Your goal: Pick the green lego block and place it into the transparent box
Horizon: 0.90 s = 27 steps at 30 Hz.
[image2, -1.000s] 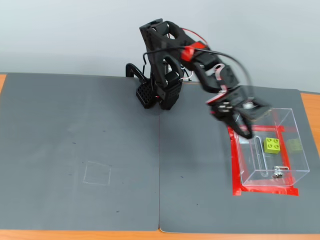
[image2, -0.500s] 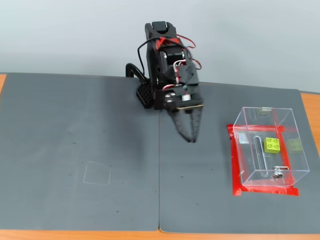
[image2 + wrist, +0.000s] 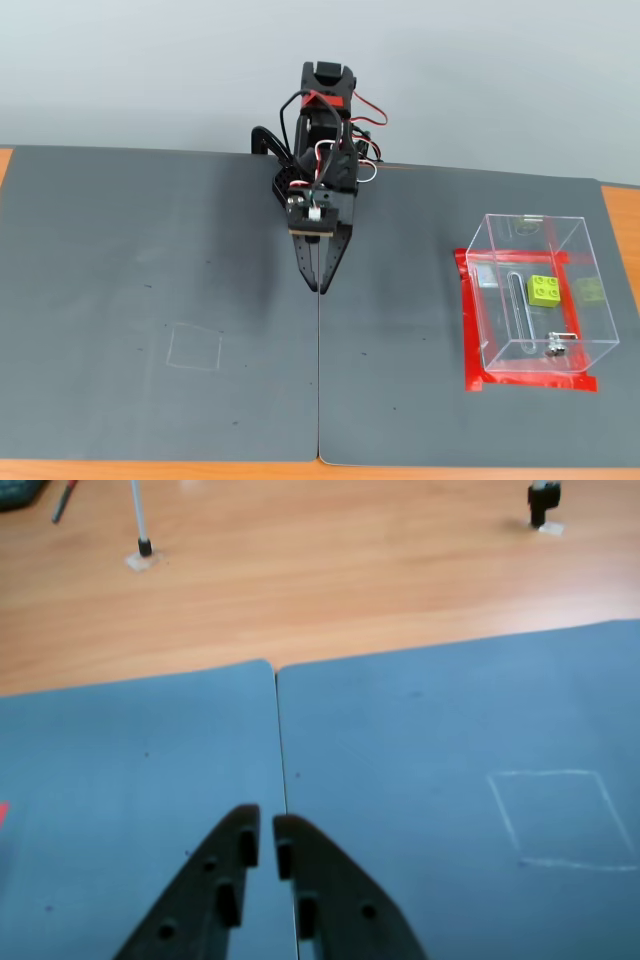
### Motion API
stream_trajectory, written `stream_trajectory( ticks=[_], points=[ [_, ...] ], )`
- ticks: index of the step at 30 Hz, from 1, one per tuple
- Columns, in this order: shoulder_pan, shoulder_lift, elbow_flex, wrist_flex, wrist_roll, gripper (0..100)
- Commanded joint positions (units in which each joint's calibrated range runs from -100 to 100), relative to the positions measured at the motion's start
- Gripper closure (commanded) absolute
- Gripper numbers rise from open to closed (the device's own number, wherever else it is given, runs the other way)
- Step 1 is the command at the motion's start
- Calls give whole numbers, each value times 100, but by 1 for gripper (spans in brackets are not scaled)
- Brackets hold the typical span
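Observation:
The green lego block [image 3: 545, 289] lies inside the transparent box [image 3: 497, 300], studs up, at the right of the fixed view. My gripper [image 3: 320, 287] hangs over the seam between the two grey mats, well left of the box, pointing toward the front. In the wrist view the black fingertips of the gripper [image 3: 267, 827] are nearly touching, with nothing between them. Neither block nor box shows in the wrist view.
Red tape [image 3: 469, 330] frames the box's footprint. A faint chalk square [image 3: 194, 346] marks the left mat; it also shows in the wrist view as the chalk square [image 3: 560, 817]. Beyond the mats lies bare wooden tabletop [image 3: 330, 570] with a small stand [image 3: 543, 502].
The arm has swung left, away from the box, and now sits folded over the mat seam. The block stays in the box.

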Motion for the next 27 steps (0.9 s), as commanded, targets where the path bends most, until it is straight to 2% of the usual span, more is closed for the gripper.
stream_trajectory(
  ticks=[1, 12, 20, 27],
  points=[
    [16, -426, 250, 290, 111, 98],
    [-74, -1079, 1562, 255, 210, 98],
    [-21, -1062, 1634, 359, 221, 98],
    [-66, -1079, 1643, 1262, 413, 98]
  ],
)
